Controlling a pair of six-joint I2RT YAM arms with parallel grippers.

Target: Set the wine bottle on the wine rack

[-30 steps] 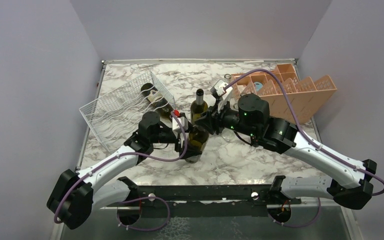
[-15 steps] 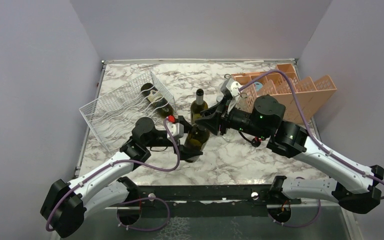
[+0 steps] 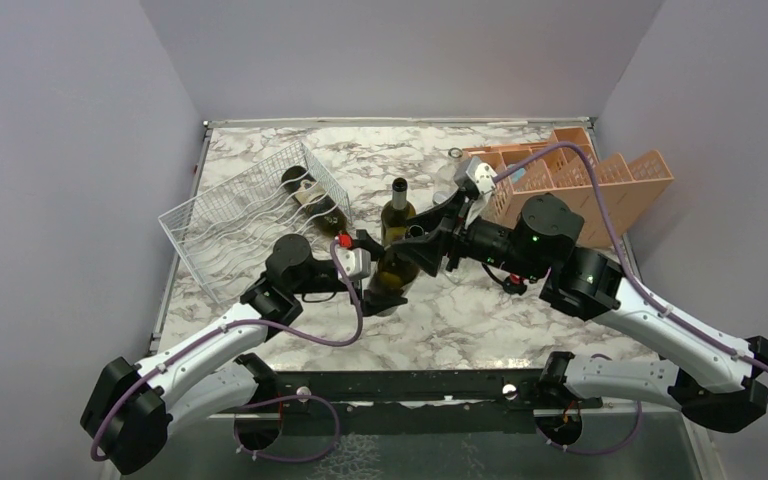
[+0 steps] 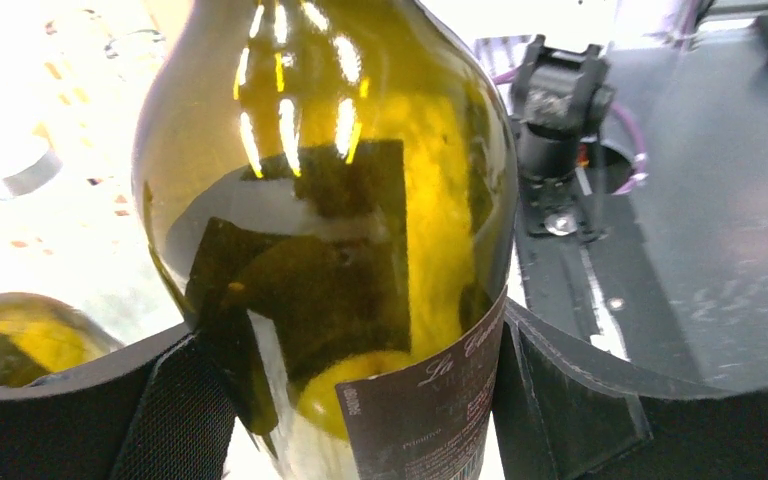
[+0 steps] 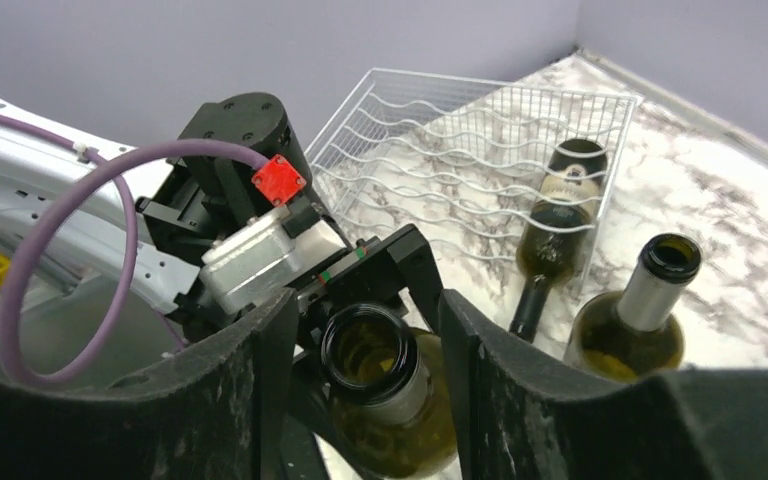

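My left gripper point(image 3: 378, 272) is shut on the body of a green wine bottle point(image 3: 392, 277). The bottle fills the left wrist view point(image 4: 340, 200) between my two pads and tilts with its neck toward the right arm. My right gripper point(image 3: 416, 240) is open, one finger on each side of that bottle's open mouth point(image 5: 370, 350) with a gap on both sides. The white wire wine rack point(image 3: 235, 222) stands at the back left and also shows in the right wrist view point(image 5: 440, 130). A second bottle point(image 3: 312, 207) lies in it.
A third bottle point(image 3: 397, 210) stands upright just behind the held one and shows in the right wrist view point(image 5: 640, 320). An orange plastic crate point(image 3: 590, 180) with dividers is at the back right. Grey walls close in the marble table point(image 3: 480, 310).
My left gripper rose slightly with the bottle. My right arm rose slightly, while its gripper stayed around the bottle's neck.
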